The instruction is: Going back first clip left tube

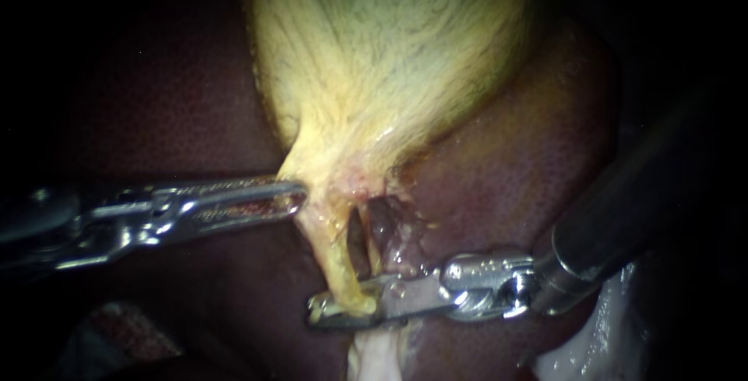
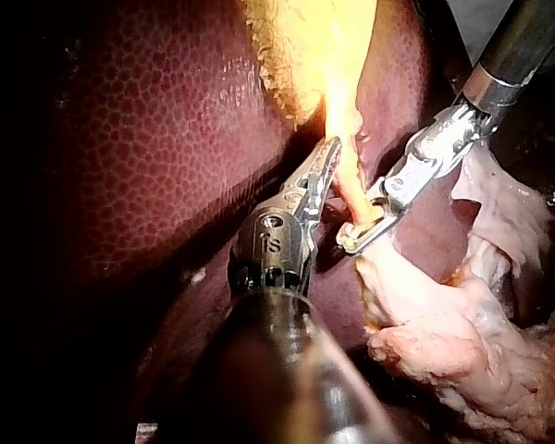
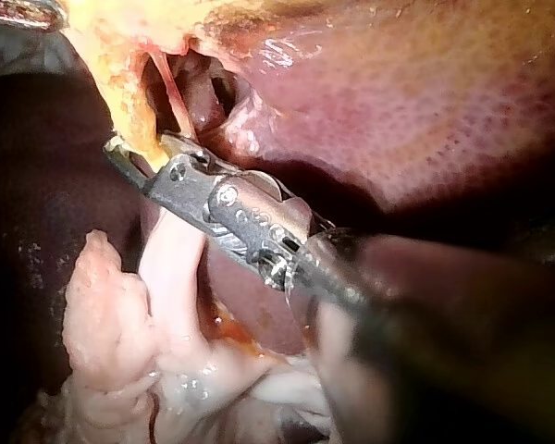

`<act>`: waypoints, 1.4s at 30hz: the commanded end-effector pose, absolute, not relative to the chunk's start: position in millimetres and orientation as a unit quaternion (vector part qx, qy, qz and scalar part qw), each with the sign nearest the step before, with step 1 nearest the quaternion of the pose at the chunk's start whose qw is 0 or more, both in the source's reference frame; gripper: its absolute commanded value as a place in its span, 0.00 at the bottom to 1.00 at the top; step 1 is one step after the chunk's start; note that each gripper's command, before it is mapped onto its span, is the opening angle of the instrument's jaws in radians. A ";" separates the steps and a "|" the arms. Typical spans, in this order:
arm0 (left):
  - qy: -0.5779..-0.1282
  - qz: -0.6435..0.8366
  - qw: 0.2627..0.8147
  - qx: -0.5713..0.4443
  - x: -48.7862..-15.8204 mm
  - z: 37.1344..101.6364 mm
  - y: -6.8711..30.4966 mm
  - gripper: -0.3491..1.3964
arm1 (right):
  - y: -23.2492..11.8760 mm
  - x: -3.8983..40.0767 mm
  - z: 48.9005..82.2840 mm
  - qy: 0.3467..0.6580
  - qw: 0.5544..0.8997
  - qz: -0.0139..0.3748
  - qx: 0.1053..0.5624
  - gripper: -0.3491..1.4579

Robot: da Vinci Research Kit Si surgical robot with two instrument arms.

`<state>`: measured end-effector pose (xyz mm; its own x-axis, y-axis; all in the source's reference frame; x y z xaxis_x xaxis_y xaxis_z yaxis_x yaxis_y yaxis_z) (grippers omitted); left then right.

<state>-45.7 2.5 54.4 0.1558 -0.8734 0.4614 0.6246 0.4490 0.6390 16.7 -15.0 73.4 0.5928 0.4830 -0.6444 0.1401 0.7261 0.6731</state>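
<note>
Endoscope view: right instrument [image 1: 327,307] enters from right. Hand spread, its two jaws straddling lower end of left tube [image 1: 336,260]. Tube long axis crosses hand roughly square to shaft line. Left instrument [image 1: 300,194]: hand pressed together, apparently pinching gallbladder [image 1: 389,61] neck, just beside tube's upper end.

Left wrist view: tube runs ahead of left hand, then passes through gap of right hand.

Right wrist view: tube sits near hand's tip, well ahead of hinge.

Judgement: retreat straight back along own shaft should clear tube; sideways drift would drag it.
</note>
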 end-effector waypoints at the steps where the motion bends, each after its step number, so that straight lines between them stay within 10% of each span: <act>1: -0.412 -0.502 0.745 0.151 -45.7 54.4 2.5 0.13 | -15.0 16.7 73.4 0.439 0.819 0.105 0.355 0.00; 11: -0.412 -0.502 0.745 0.151 -45.7 54.4 2.5 0.13 | -14.7 16.8 73.7 0.438 0.820 0.105 0.354 0.00; 20: -0.412 -0.502 0.745 0.151 -45.6 54.5 2.3 0.13 | -14.5 18.0 73.8 0.488 0.811 0.054 0.319 0.47; 42: -0.412 -0.503 0.745 0.150 -45.6 53.9 2.0 0.13 | -13.3 18.3 73.6 0.530 0.819 -0.058 0.211 0.52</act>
